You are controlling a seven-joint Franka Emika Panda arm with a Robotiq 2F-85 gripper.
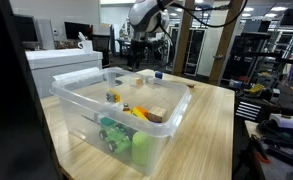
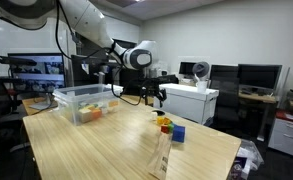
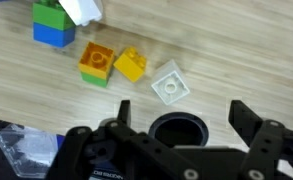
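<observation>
While spread wide, empty, fingers (image 3: 250, 126) near 1 flat white square brick (image 3: 169, 84), corner toward them.

So the white Panda arm (image 2: 86, 25) comes in from high up, bends at the elbow and slopes down to the wrist (image 2: 138, 57). From there the claw (image 2: 154, 99) points pretty much straight down and hangs clear above the worktop (image 2: 96, 145), near its far edge in an exterior view (image 1: 137, 56). In the wrist view the claw (image 3: 158, 120) has both black fingers (image 3: 248, 128) spread wide apart with nothing pinched between them, and neither one is touching anything.
</observation>
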